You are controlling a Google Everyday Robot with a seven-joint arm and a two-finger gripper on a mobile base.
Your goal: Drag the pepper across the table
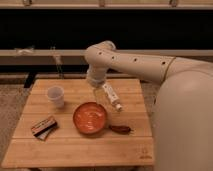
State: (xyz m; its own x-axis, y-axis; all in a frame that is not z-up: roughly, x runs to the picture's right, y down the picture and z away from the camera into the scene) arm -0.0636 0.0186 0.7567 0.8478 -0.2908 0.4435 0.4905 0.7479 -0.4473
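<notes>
Light-wood table (75, 150) holds the pepper (120, 129) just right of the orange bowl (90, 117). The gripper (100, 93) hovers behind the bowl with its fingers spread and empty. This looks like the approach step; next it must reach forward and descend onto the pepper.

- Dim, warm light from overhead; the background is near black.
- The table (75, 145) is evenly lit, with faint, short shadows.
- The gripper (99, 91), high over the table's middle, looks smeared.
- The whole view is soft.
</notes>
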